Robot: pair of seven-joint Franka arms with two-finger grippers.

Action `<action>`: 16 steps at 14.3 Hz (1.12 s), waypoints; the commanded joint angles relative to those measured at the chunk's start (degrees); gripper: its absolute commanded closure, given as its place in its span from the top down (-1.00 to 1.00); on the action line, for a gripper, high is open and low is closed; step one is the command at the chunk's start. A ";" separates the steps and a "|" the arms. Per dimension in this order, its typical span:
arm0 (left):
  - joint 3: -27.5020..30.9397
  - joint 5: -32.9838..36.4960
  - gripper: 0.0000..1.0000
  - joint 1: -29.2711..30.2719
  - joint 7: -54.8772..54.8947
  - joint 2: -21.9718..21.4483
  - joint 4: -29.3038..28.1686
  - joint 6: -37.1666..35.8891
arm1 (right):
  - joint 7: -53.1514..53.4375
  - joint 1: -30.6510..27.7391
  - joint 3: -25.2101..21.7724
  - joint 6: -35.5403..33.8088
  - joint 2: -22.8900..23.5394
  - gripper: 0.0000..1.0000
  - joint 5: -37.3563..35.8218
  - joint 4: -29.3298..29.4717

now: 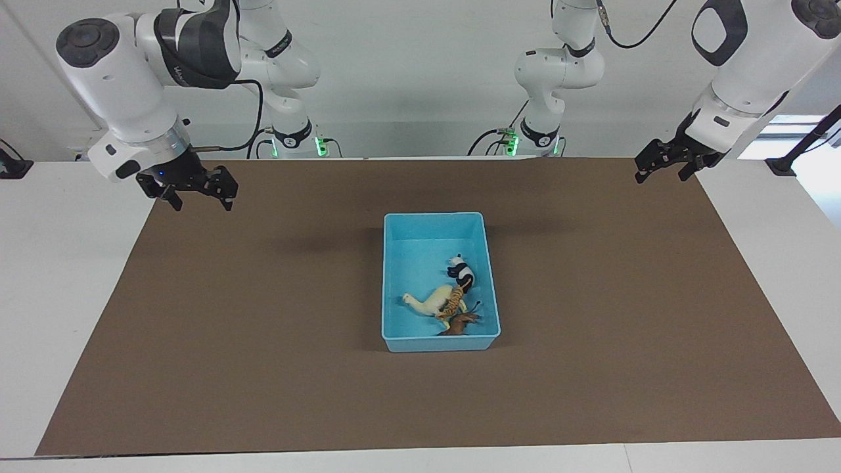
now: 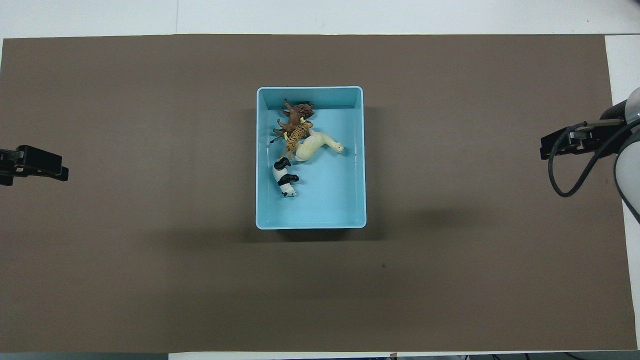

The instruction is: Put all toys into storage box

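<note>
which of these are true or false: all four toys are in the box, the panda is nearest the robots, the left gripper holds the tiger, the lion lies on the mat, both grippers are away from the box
1. All four toys are in the box. True: the llama, tiger, panda and lion all lie inside it.
2. The panda is the toy nearest the robots. True.
3. The left gripper holds the tiger. False: it holds nothing and waits over the mat's edge.
4. The lion lies on the mat. False: it is in the box, at the end farthest from the robots.
5. Both grippers are away from the box. True: the right gripper is also over the mat's edge, at the right arm's end.
</note>
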 commanded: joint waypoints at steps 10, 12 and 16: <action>-0.25 0.78 1.00 0.17 0.28 -1.22 -1.03 -0.51 | -0.53 -0.97 0.67 -3.97 0.21 1.00 1.15 1.37; -0.25 0.78 1.00 0.17 0.28 -1.22 -1.03 -0.51 | -0.35 -0.80 0.58 -3.97 0.21 1.00 1.06 1.37; -0.25 0.78 1.00 0.17 0.28 -1.22 -1.03 -0.51 | -0.18 -0.88 0.58 -3.70 0.21 1.00 1.15 1.46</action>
